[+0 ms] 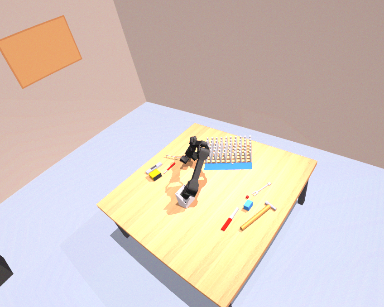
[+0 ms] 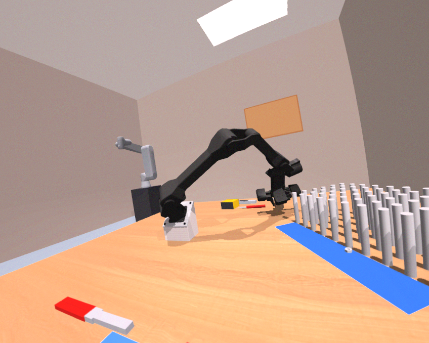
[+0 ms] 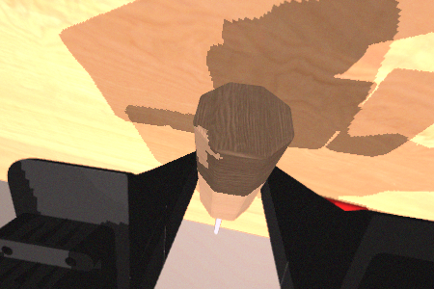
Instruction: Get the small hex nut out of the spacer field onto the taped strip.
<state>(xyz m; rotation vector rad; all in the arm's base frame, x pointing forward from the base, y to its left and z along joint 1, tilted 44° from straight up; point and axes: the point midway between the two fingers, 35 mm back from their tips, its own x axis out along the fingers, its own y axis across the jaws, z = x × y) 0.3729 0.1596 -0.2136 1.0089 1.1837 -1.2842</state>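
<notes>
My gripper (image 1: 189, 159) (image 2: 280, 201) (image 3: 230, 163) is shut on the wooden handle (image 3: 241, 118) of a tool, low over the table left of the spacers. The tool's thin metal shaft (image 1: 175, 156) (image 3: 217, 225) reaches out left, away from the field. Whether the tool touches the table is unclear. The small hex nut (image 1: 232, 163) (image 2: 348, 250) lies on the blue taped strip (image 1: 225, 166) (image 2: 377, 279), near its edge beside the front row. The metal spacers (image 1: 230, 150) (image 2: 409, 243) that I can see stand upright.
At the left lie a red-handled screwdriver (image 1: 170, 166), a yellow-and-black block (image 1: 155, 174) (image 2: 229, 203) and a grey tool (image 1: 154, 168). At the right are a white wrench (image 1: 261, 189), red cube (image 1: 247, 196), blue cube (image 1: 248, 205), hammer (image 1: 256, 216) and red-handled knife (image 1: 227, 223) (image 2: 74, 308).
</notes>
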